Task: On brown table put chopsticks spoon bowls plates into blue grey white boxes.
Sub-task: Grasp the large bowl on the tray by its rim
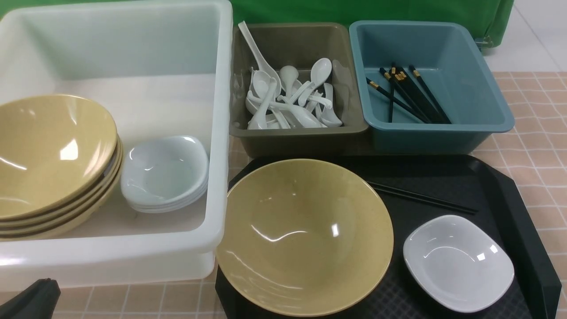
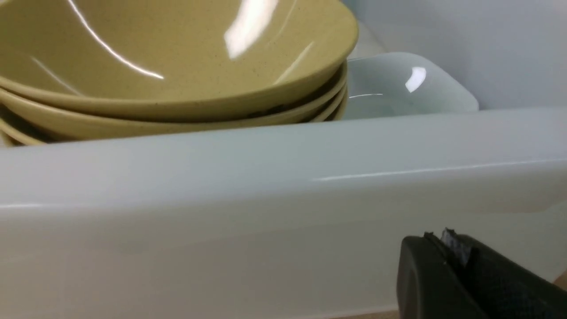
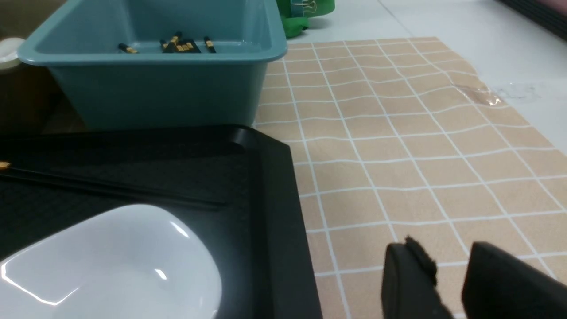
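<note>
- Clearing the tray looks like the step in hand: bowl at its 9 o'clock, chopsticks at 1, plate at 5.
- Right claw, narrowly parted and empty, hovers over the counter off the tray's 4 o'clock. I'd widen it, then pinch the plate's rim.
- Left claw looks closed and empty, by the tub's 6 o'clock wall.
- Lift above the tray lip before crossing to the tub.

The left end effector, lower right of its wrist frame, is matte black and fine-textured, with a frayed grey scrap at the tip. The right end effector, lower right, shows two blunt black fingers, one fuzzy-edged.
</note>
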`<action>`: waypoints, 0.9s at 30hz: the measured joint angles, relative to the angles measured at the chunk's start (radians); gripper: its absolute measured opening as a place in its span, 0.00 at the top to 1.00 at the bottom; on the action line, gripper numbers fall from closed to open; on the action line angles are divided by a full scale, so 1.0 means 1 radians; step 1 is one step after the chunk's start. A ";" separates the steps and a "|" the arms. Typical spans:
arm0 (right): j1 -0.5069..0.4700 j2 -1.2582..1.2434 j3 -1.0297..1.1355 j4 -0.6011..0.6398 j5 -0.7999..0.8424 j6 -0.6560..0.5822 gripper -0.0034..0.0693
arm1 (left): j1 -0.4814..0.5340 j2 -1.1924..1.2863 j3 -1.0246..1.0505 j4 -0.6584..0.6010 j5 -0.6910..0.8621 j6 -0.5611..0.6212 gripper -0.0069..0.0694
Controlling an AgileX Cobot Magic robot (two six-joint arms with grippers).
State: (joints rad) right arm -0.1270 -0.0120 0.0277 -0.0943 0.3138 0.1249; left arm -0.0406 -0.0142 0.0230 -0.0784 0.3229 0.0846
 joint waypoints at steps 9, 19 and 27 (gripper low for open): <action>0.000 0.000 0.001 0.000 -0.024 0.000 0.63 | 0.000 0.000 0.002 0.000 -0.145 0.000 0.91; 0.000 0.000 0.001 -0.001 -0.681 0.004 0.63 | 0.000 0.000 0.002 0.000 -0.633 0.000 0.91; 0.001 -0.001 0.001 -0.004 -1.097 0.237 0.63 | 0.000 0.000 0.002 -0.001 -1.047 -0.108 0.91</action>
State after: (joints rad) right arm -0.1260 -0.0130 0.0288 -0.0982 -0.7830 0.3615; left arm -0.0406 -0.0142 0.0251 -0.0797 -0.7245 -0.0229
